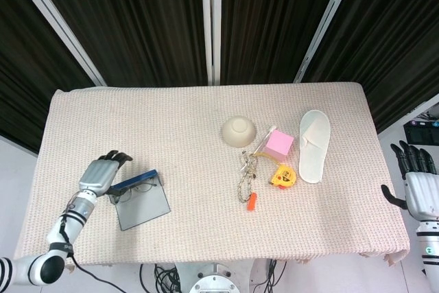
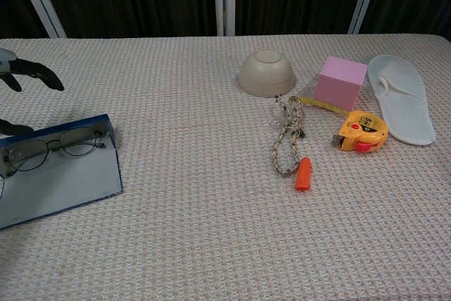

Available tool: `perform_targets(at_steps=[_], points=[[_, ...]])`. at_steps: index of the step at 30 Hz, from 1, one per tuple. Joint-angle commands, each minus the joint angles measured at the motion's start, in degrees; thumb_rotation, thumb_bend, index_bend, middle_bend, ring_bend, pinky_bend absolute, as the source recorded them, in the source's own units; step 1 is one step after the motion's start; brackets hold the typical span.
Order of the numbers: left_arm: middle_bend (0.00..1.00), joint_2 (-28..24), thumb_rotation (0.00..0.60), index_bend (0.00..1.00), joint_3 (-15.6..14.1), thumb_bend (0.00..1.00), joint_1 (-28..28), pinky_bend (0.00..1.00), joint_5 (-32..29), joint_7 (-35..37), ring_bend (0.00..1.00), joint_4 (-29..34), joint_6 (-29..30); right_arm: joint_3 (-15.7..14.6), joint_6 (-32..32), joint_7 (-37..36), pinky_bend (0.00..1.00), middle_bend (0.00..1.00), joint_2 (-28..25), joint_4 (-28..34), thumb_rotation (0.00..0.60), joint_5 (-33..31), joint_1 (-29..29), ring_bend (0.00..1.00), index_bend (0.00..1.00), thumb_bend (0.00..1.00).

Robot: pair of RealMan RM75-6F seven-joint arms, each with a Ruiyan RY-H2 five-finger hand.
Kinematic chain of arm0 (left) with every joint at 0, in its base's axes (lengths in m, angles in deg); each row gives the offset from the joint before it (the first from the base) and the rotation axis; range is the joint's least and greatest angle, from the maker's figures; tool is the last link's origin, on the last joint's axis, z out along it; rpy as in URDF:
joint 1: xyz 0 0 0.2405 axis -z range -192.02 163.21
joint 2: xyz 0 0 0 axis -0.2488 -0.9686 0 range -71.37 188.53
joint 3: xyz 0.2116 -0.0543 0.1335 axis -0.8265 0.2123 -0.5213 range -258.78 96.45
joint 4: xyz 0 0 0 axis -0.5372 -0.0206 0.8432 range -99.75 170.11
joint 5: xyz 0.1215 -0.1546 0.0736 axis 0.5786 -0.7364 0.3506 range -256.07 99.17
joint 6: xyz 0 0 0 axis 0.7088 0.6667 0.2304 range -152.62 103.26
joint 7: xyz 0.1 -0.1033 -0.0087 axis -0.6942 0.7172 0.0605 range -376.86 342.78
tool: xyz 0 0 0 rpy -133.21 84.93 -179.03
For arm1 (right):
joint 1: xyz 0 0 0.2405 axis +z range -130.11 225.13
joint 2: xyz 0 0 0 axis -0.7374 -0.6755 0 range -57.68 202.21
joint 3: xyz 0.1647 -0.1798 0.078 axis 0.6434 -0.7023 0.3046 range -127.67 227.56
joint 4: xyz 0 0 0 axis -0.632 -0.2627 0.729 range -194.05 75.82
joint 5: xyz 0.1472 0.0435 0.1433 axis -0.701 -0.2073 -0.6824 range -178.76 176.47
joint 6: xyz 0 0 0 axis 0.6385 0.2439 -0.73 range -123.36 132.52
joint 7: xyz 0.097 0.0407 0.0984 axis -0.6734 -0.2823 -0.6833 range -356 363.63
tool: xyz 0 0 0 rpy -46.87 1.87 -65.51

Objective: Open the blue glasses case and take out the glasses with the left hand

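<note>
Beside glasses case, spread empty fingers

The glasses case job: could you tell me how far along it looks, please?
Done: the case lies open, with the glasses resting inside along its back edge. In hand: nothing; the left hand is beside the case, fingers apart. Left: grasping the glasses and lifting them out. The right hand is off the table edge, idle.

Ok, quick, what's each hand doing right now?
Left hand: open, fingers spread, holding nothing, just left of the open blue glasses case; the glasses lie inside.
Right hand: open, holding nothing, off the table's right edge.
</note>
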Motion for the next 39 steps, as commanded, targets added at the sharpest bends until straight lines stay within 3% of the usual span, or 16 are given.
perform_targets(at_steps=[1,19,39], points=[[0.12,1.64,0.6,0.21,0.1,0.25,-0.58,0.19,-0.31,-0.15,0.04,-1.71,-0.98,0.04,0.09,-0.16,0.0,0.0,-0.34,0.32,0.6,0.12,-0.02,0.0,0.0,0.23],[0.13,6.0,0.6,0.31,3.38,0.31,-1.3,0.2,-1.98,3.64,0.04,-6.59,-5.31,0.12,-0.42,-0.33,0.0,0.0,-0.71,0.51,0.6,-0.63,0.08,0.0,0.0,0.23],[0.18,6.92,0.6,0.43,5.18,0.34,-0.01,0.21,-7.96,1.35,0.04,-7.39,-6.24,-0.09,-0.95,-0.5,0.0,0.0,-0.05,-0.62,0.6,-1.17,0.07,0.0,0.0,0.23]])
